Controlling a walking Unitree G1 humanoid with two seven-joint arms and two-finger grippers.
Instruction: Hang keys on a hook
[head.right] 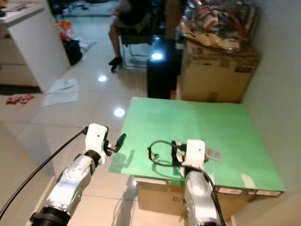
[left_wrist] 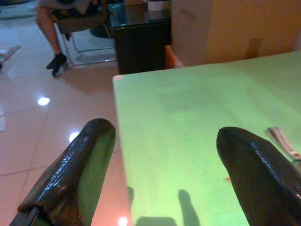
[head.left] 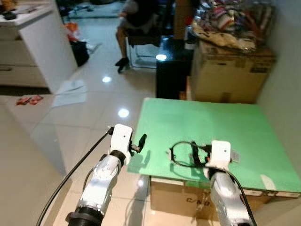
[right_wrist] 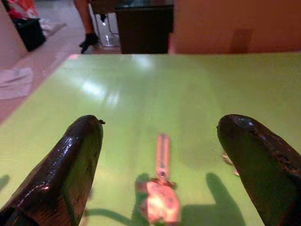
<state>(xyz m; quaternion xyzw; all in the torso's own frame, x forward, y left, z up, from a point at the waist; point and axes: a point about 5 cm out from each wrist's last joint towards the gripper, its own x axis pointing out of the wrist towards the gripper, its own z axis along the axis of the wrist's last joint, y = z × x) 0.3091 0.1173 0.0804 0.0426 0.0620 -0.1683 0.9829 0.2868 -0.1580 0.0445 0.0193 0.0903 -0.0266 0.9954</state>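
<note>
The seated person (head.left: 136, 19) at twelve o'clock is cut off above the chest by the picture's edge, the right gripper's (head.left: 200, 153) wrist housing hides part of the gripper's own black cable loop (head.left: 181, 153) above the bench (head.left: 211, 127), and the keys (right_wrist: 162, 188) look blurred in the right wrist view.

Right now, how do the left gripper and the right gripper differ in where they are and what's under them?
The left gripper hangs at the green tabletop's near left edge, partly over the tiled floor; the right gripper is fully over the tabletop. The right gripper has the keys on the green surface between its fingers; the left gripper has bare tabletop ahead of it. Both are open and hold nothing.
</note>
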